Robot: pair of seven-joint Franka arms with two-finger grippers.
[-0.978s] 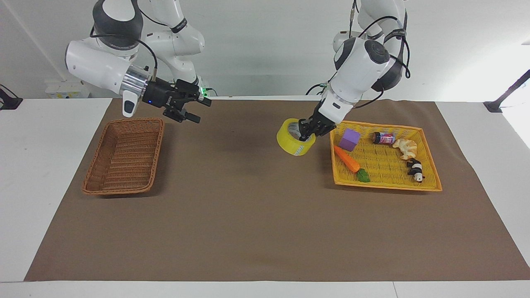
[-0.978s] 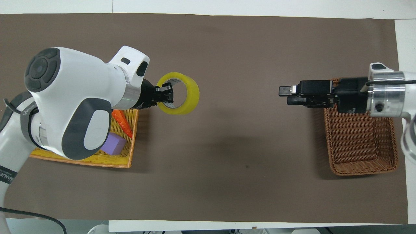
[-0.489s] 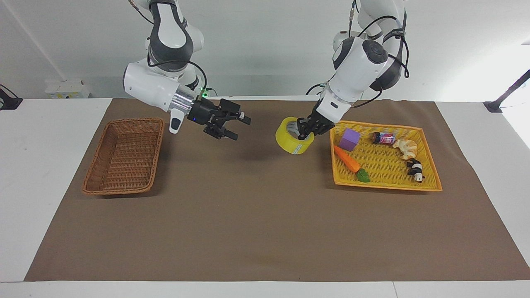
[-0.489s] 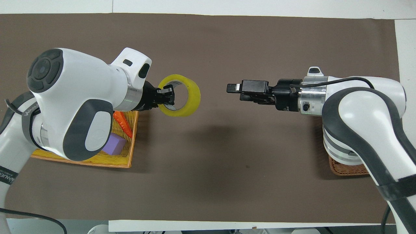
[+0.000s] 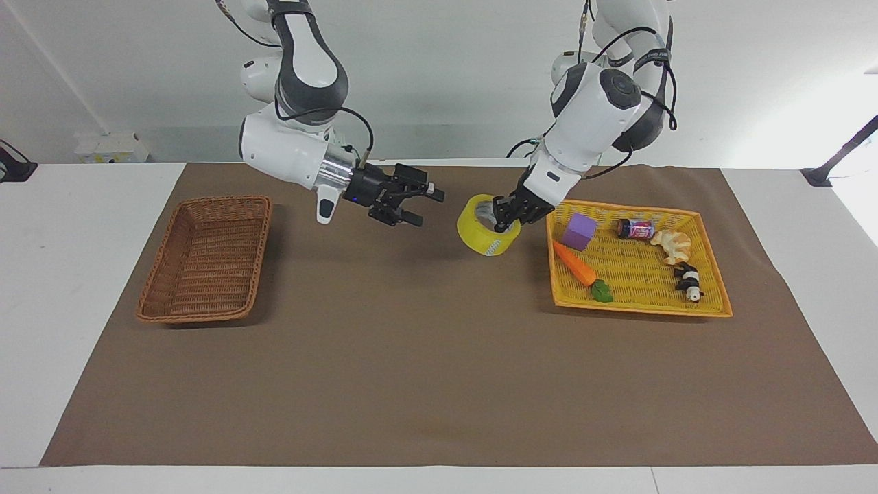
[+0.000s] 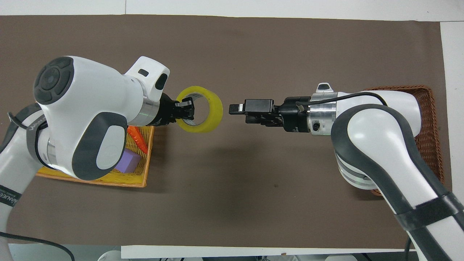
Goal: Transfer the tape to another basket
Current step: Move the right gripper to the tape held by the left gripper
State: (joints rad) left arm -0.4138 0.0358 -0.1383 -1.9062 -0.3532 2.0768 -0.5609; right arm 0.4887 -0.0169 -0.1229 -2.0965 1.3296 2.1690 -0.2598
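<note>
The yellow tape (image 5: 480, 238) hangs tilted over the brown mat beside the yellow flat basket (image 5: 638, 278). My left gripper (image 5: 504, 221) is shut on the roll's rim, one finger inside the core. In the overhead view the tape (image 6: 214, 108) sits at the left gripper's (image 6: 186, 108) tip. My right gripper (image 5: 426, 207) is open and points at the tape from a short gap over the mat; it also shows in the overhead view (image 6: 233, 108). The dark brown wicker basket (image 5: 223, 200) stands empty at the right arm's end, partly hidden under the right arm in the overhead view (image 6: 427, 116).
The yellow basket holds a purple cube (image 5: 579, 231), a carrot (image 5: 575, 264), a small jar (image 5: 636, 228), a pastry (image 5: 672, 245) and a panda toy (image 5: 688, 281). A brown mat (image 5: 425, 370) covers the table.
My right gripper has swung from over the brown basket across the mat to just short of the tape. My left gripper has held the tape almost still.
</note>
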